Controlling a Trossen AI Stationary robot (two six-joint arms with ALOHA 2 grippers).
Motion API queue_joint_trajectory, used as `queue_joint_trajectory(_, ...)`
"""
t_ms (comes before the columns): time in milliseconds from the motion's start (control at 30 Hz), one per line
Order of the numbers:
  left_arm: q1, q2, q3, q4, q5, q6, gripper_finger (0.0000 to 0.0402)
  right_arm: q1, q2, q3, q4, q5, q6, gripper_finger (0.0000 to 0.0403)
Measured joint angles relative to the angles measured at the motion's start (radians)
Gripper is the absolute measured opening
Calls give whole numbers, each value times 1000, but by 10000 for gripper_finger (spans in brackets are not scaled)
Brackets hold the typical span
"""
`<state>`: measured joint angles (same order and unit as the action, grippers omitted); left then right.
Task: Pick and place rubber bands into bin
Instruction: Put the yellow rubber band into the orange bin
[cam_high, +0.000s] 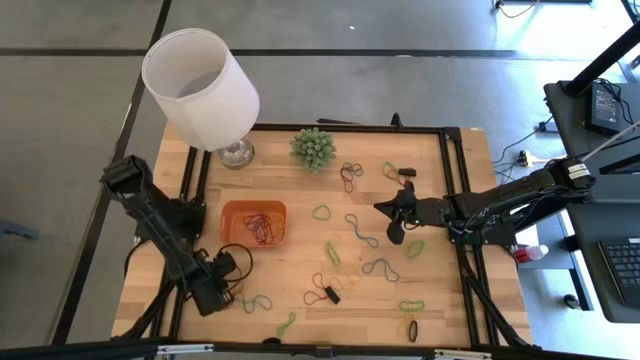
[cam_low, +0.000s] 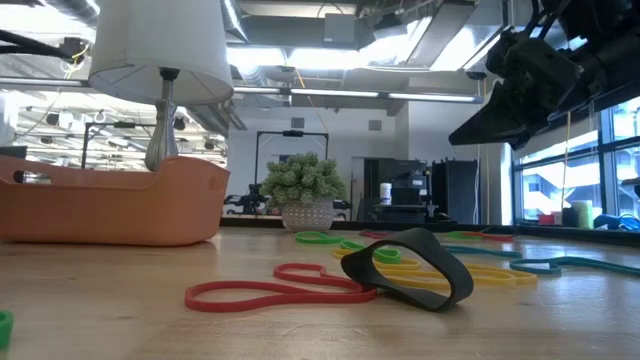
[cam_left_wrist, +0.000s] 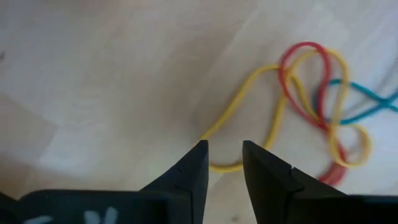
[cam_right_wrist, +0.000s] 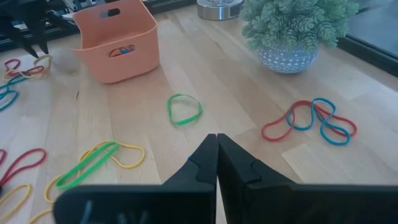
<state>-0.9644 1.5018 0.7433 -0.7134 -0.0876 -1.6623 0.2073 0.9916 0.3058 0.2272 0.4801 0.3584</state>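
Rubber bands lie scattered flat on the wooden table (cam_high: 300, 270). A tangle of yellow, red and blue bands (cam_left_wrist: 317, 93) lies near the table's near left corner. My left gripper (cam_left_wrist: 222, 148) is open above it, pointing down. The yellow band's loop end (cam_left_wrist: 224, 167) lies between its fingertips; I cannot tell whether they touch it. The orange bin (cam_high: 253, 222) stands just beyond this gripper (cam_high: 222, 296) and holds a few bands. My right gripper (cam_high: 395, 215) hovers shut, with nothing in it, above the table's right half (cam_right_wrist: 216, 140).
A white lamp (cam_high: 200, 85) and a small spiky plant (cam_high: 313, 147) stand along the far edge. Loose bands include a green one (cam_right_wrist: 185, 109), a red-and-blue group (cam_right_wrist: 311, 121), and a black band (cam_low: 410, 265) and a red one (cam_low: 270, 290) near the front edge.
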Motion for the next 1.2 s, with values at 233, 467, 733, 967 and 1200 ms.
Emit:
queue_joint_trajectory(233, -26, 107, 14, -17, 5, 0, 78, 0, 0, 0, 0, 0, 0, 7)
queue_joint_trajectory(467, -43, 112, 34, -51, -27, 1, 21, 0, 0, 0, 0, 0, 2, 7)
queue_joint_trajectory(733, -33, 68, 134, -156, -37, 42, 3, 0, 0, 0, 0, 0, 0, 7)
queue_joint_trajectory(967, -5, 24, 256, -342, -104, 56, 2, 0, 0, 0, 1, 0, -4, 7)
queue_joint_trajectory(1200, 28, -6, 406, -541, -255, 140, 3, -2, 0, 0, 7, 0, -23, 7)
